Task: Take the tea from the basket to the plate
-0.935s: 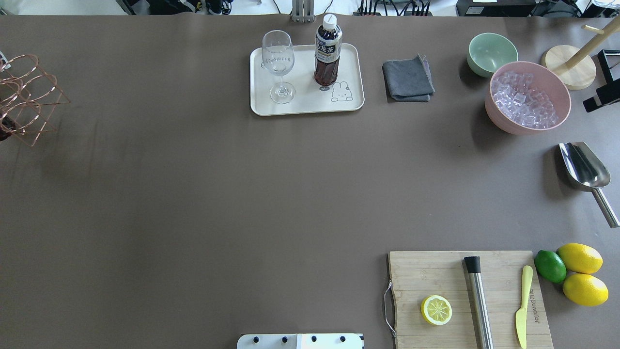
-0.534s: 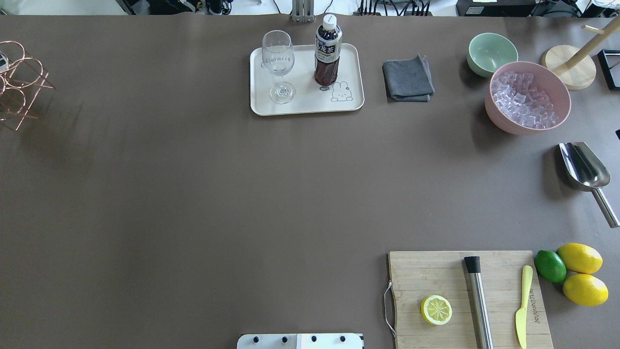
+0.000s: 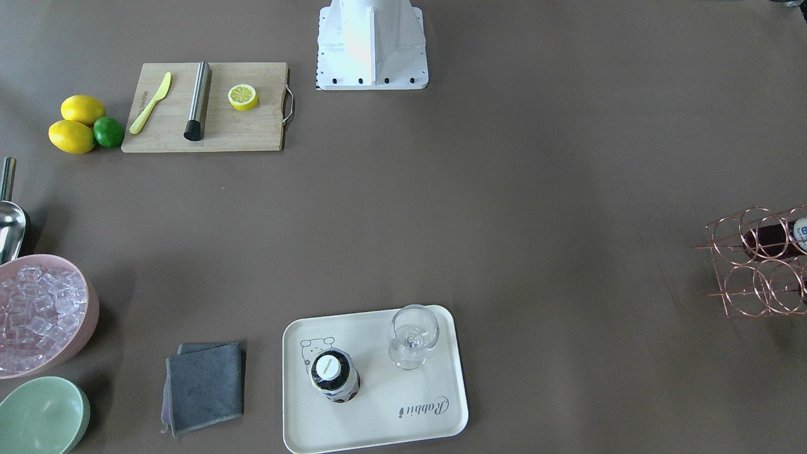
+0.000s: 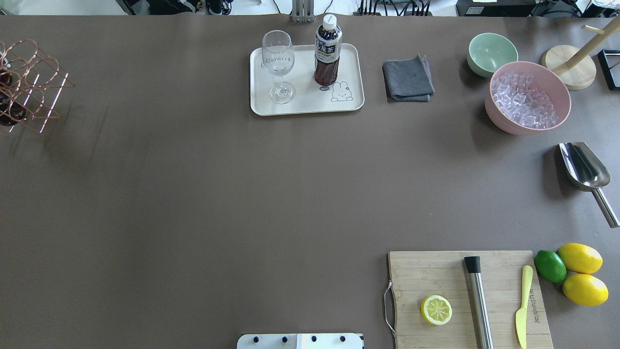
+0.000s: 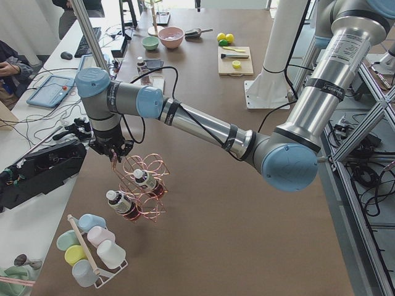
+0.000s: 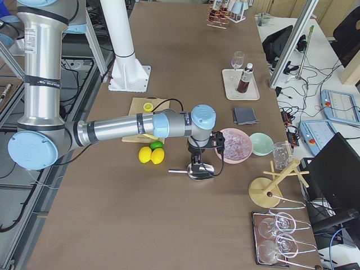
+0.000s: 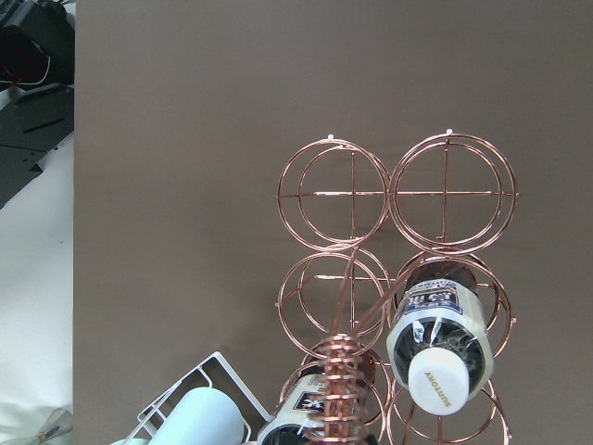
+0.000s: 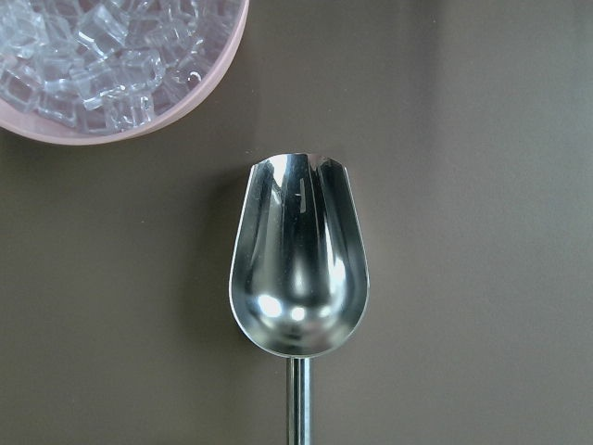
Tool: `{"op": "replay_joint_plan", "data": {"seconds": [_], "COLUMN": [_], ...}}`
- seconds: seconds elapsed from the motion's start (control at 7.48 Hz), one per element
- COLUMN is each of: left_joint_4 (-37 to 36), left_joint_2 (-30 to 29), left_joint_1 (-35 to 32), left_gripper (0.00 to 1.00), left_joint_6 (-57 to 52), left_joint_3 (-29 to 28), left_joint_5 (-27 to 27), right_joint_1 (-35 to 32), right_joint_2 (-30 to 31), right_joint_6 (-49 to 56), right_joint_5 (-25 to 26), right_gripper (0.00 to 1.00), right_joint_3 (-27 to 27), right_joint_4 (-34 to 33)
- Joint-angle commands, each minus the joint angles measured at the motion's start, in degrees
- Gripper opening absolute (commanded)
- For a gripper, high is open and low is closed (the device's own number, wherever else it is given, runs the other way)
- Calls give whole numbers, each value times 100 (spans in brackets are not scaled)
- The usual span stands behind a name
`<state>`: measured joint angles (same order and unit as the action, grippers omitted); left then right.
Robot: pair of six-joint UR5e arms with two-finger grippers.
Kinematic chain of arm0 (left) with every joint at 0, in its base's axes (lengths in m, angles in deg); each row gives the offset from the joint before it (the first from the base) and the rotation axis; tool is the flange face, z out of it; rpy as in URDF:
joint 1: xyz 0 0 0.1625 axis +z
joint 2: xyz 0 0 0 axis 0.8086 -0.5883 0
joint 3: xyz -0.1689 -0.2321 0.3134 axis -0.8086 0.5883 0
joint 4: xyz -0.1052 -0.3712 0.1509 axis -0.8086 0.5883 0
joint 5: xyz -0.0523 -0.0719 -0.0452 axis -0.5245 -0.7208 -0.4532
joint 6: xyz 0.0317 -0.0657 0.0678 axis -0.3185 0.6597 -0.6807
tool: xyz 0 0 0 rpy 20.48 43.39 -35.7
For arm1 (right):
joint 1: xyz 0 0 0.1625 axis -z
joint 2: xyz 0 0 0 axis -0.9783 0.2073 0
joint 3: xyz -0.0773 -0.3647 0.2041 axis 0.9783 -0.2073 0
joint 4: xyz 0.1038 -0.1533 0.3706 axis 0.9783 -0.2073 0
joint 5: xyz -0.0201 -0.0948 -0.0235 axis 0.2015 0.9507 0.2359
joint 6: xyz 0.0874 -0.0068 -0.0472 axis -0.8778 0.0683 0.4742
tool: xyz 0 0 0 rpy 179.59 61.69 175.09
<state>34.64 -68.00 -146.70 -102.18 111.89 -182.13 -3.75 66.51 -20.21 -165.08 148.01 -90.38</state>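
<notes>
If my left gripper (image 5: 115,153), which is holding the tall handle (image 7: 341,389), lets go, the one basket (image 5: 143,192) could tip and roll tea (image 7: 435,338) over the worktop (image 4: 193,194). One plate (image 4: 305,107) holds one tea (image 4: 328,51) and one glass (image 4: 278,63); two more teas sit in the basket.

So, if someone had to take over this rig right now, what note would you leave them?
Left gripper: at the top of the basket handle; it is closed on it.
Right gripper: above the scoop beside the pink bowl; whether it is open or shut cannot be told.
Tea: one bottle stands upright on the tray next to the glass. The two other bottles sit in the basket.
Done: a bottle is on the tray.
Left: set down the held basket, then probably scoop ice into the glass.
</notes>
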Motion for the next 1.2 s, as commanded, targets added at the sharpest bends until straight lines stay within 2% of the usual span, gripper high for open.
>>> {"op": "replay_joint_plan", "data": {"seconds": [0.0,0.13,0.4,1.07], "left_joint_4": [25,69,78,69], "left_joint_2": [2,20,159,283], "left_joint_1": [159,264,580,678], "left_gripper": [0,0,0,0], "left_joint_6": [43,78,700,728], "left_joint_3": [10,27,456,494], "left_joint_5": [16,16,34,34], "right_joint_1": [48,5,-66,-250], "right_joint_2": [-11,49,59,147], "right_joint_6": [6,15,-3,-3], "right_joint_5": [87,122,114,-9], "right_gripper": [100,100,100,100], "right_joint_3": [-29,-11,24,-90], "right_joint_4": [-12,-3,-21,-21]}}
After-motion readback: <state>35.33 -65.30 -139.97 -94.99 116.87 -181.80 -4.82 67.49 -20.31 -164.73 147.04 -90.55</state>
